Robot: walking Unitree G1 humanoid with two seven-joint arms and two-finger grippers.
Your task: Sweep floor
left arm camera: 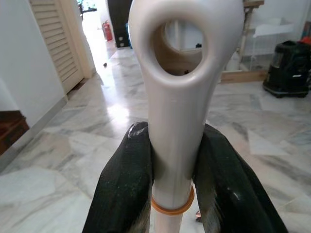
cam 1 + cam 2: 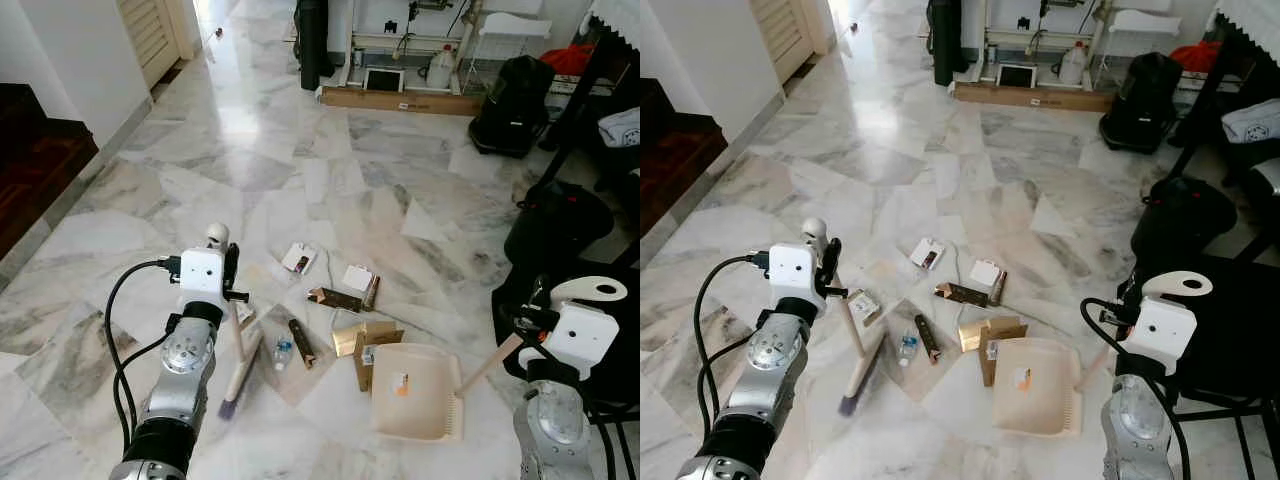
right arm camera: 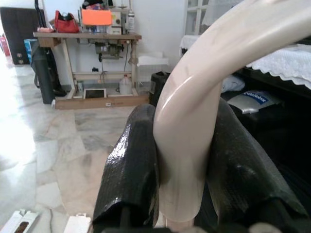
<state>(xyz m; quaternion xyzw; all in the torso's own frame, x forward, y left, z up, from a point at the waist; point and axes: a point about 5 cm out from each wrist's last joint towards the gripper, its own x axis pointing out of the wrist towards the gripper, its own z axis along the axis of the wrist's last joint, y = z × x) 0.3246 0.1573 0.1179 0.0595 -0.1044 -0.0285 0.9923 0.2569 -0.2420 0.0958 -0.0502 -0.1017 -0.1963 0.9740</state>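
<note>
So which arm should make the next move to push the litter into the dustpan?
Probably the left. Its gripper is shut on the broom, whose bristles rest beside the litter. The right gripper holds the dustpan, already down beside the litter.

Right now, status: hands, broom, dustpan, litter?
Left hand shut on broom handle. Right hand shut on dustpan handle. Dustpan on floor right of bristles. Boxes and small bottle scattered between, unswept.
</note>
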